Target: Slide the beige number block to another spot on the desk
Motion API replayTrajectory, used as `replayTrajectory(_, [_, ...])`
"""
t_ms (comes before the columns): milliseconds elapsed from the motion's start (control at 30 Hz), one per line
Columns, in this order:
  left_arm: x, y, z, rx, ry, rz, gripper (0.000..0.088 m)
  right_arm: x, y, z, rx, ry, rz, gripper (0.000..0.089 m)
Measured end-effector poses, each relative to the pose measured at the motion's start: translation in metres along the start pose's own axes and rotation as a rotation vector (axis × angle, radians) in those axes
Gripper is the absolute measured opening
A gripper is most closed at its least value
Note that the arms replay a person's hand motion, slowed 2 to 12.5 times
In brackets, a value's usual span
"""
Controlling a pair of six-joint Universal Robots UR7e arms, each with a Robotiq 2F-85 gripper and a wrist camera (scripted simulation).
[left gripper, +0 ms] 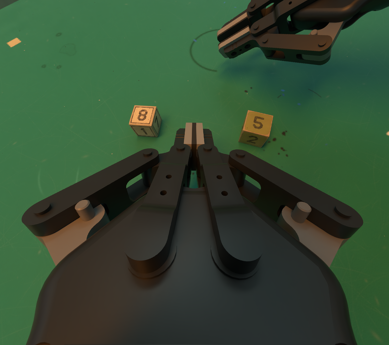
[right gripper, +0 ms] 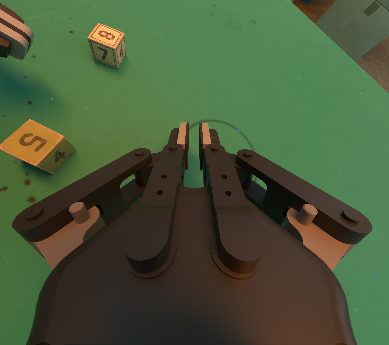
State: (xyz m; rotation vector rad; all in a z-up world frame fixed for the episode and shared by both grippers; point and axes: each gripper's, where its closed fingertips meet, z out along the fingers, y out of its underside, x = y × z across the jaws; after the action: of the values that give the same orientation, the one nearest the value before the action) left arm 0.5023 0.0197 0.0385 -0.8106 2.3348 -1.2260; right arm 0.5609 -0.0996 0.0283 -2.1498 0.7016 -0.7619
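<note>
The beige number block (left gripper: 145,121) stands on the green desk (left gripper: 101,11), just left of and slightly beyond my left gripper (left gripper: 193,131), which is shut and empty, apart from the block. In the right wrist view the same block (right gripper: 107,45) sits far to the upper left of my right gripper (right gripper: 194,133). That gripper is almost shut, with a narrow gap between the pads, and holds nothing. It also shows in the left wrist view (left gripper: 227,44), hovering at the upper right.
A yellow number block (left gripper: 255,128) sits right of my left gripper; it also shows in the right wrist view (right gripper: 35,145). A drawn circle (left gripper: 192,51) marks the desk under my right gripper. The desk edge (right gripper: 305,17) runs at the right, with grey-green boxes (right gripper: 357,19) beyond.
</note>
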Motion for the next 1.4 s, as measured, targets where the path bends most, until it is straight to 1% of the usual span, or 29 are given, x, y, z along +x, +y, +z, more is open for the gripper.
replayTrajectory(167, [0.004, 0.001, 0.004, -0.002, 0.034, -0.019, 0.0, 0.001, -0.001, 0.0, 0.004, 0.002, 0.007, 0.009])
replayTrajectory(300, [0.015, -0.002, 0.011, -0.006, 0.067, -0.016, 0.0, 0.0, -0.001, 0.001, 0.003, 0.001, 0.006, 0.0089])
replayTrajectory(367, [0.02, -0.007, 0.015, 0.002, 0.071, -0.012, 0.0, 0.0, -0.001, 0.001, 0.001, 0.001, 0.002, 0.0089])
replayTrajectory(467, [0.024, -0.015, 0.02, 0.022, 0.053, -0.008, 0.0, -0.001, -0.002, 0.002, -0.001, 0.003, -0.005, 0.009])
replayTrajectory(567, [0.027, -0.016, 0.026, 0.012, 0.028, 0.005, 0.0, -0.001, -0.002, 0.002, 0.002, 0.007, -0.009, 0.0096])
replayTrajectory(633, [0.026, -0.016, 0.029, 0.001, -0.002, 0.02, 0.0, -0.001, -0.003, 0.002, 0.006, 0.01, -0.01, 0.0099])
replayTrajectory(733, [0.019, -0.019, 0.028, 0.011, -0.062, 0.042, 0.0, -0.002, -0.004, 0.001, 0.012, 0.011, -0.011, 0.0102])
replayTrajectory(867, [0.007, -0.024, 0.02, 0.047, -0.124, 0.035, 0.0106, -0.001, -0.004, 0.0, 0.016, 0.012, -0.008, 0.0111])
replayTrajectory(1000, [-0.005, -0.022, 0.01, 0.059, -0.139, -0.02, 0.02, 0.0, -0.004, -0.001, 0.017, 0.01, -0.001, 0.0116])
replayTrajectory(1133, [-0.024, -0.012, 0.001, 0.03, -0.174, -0.059, 0.0294, 0.001, -0.004, -0.002, 0.024, 0.008, 0.007, 0.0118])
replayTrajectory(1267, [-0.042, 0.0, -0.003, -0.014, -0.222, -0.055, 0.0378, 0.001, -0.004, -0.002, 0.027, 0.003, 0.011, 0.0121])
replayTrajectory(1333, [-0.045, 0.005, -0.002, -0.036, -0.218, -0.049, 0.0396, 0.001, -0.004, -0.002, 0.026, 0.002, 0.011, 0.0124])
replayTrajectory(1400, [-0.045, 0.01, 0.0, -0.056, -0.19, -0.043, 0.0401, 0.0, -0.004, -0.001, 0.025, 0.001, 0.009, 0.0125])
